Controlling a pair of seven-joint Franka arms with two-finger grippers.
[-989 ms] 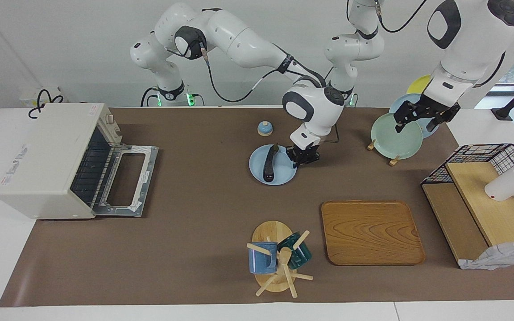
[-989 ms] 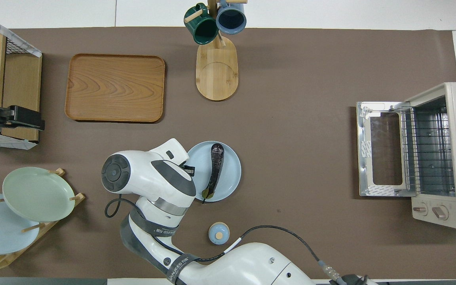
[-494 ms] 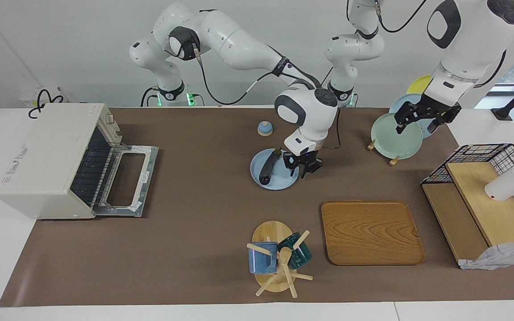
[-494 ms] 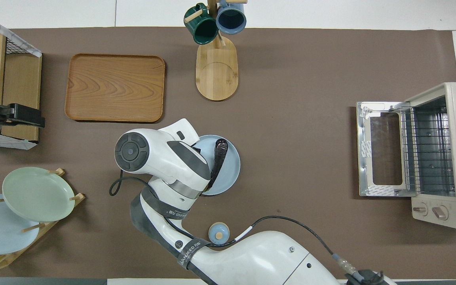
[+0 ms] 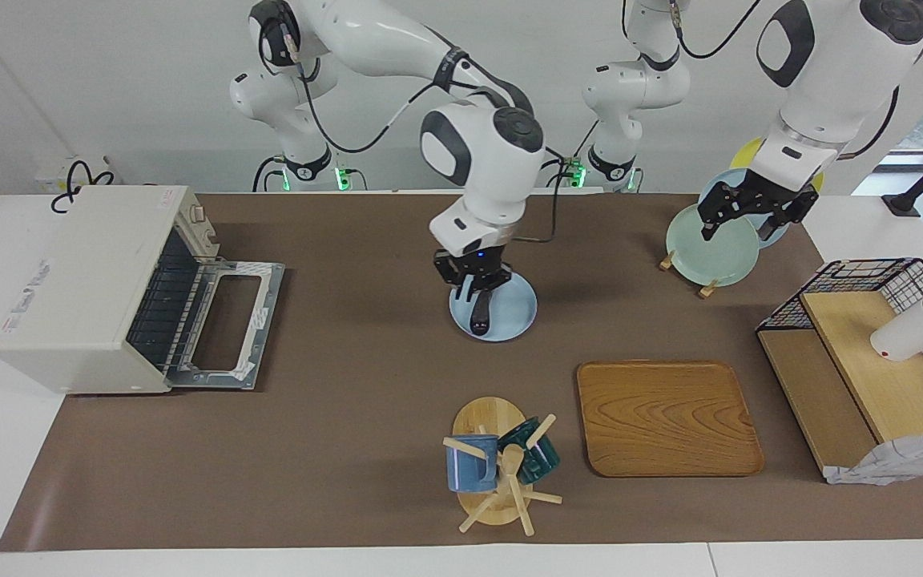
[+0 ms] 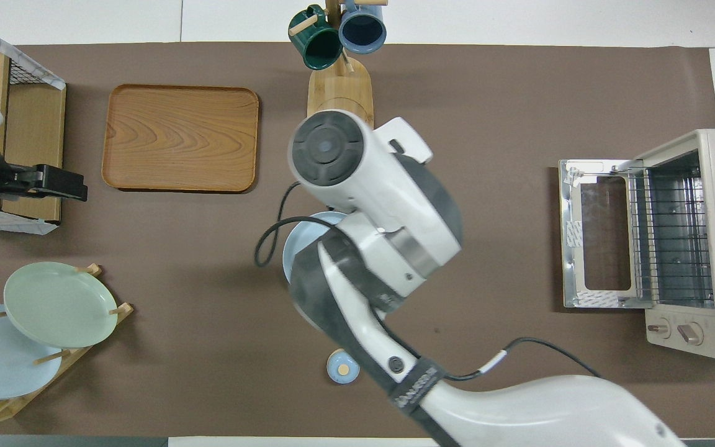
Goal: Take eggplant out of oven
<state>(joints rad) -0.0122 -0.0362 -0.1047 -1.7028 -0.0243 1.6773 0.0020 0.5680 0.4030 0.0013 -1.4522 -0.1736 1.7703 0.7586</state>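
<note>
The right hand is lifting clear over the plate, fingers apart; the eggplant is lying there, out of the oven. The left hand is waiting by the plate rack; whether it's open or closed, I can't tell.

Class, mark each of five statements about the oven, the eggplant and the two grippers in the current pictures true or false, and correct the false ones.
1. The off-white toaster oven's glass door hangs open. True.
2. The long dark purple eggplant lies on the oven's wire rack. False: it lies on the pale blue round plate.
3. The right gripper is over that plate. True.
4. The left gripper holds the rectangular wooden tray. False: it is over the pale green plate on the wooden rack.
5. Two mugs hang on the wooden mug tree. True.
</note>
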